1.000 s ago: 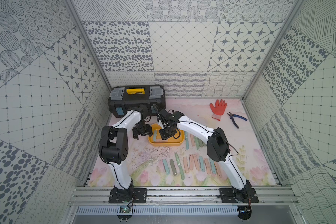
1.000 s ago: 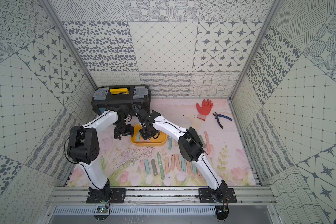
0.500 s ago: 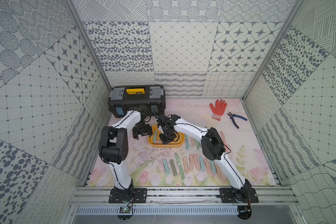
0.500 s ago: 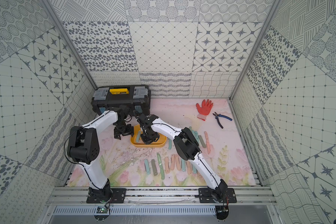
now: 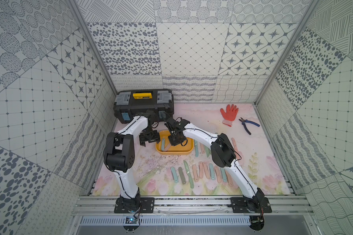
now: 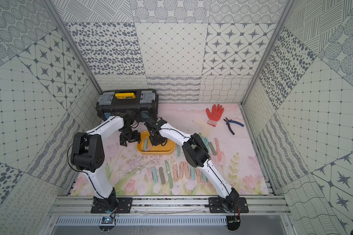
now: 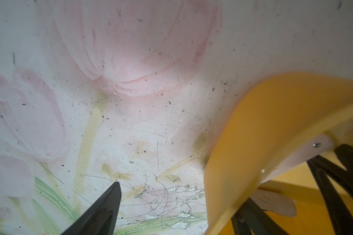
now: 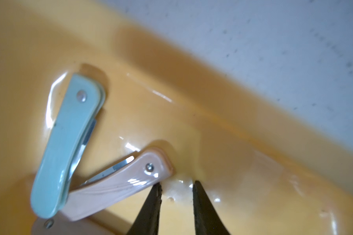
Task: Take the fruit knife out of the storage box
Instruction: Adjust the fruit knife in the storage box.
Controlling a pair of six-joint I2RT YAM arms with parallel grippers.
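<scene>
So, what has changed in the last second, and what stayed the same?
The right arm swung its elbow slightly toward the left arm, and the right gripper shifted a little toward the robot's base in the storage box. No knife was visibly taken or released. The left gripper, the storage box and the knives on the mat stayed put.

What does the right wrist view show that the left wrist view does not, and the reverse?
Only the right wrist view: the box from inside, with a green knife overlapping one end of a pink knife, and the right gripper at its other end. Only the left wrist view: the box's outer wall, a tulip on the mat, both fingers of the left gripper. Both: box, mat, and a pale knife end with a screw, probably the same pink knife.
</scene>
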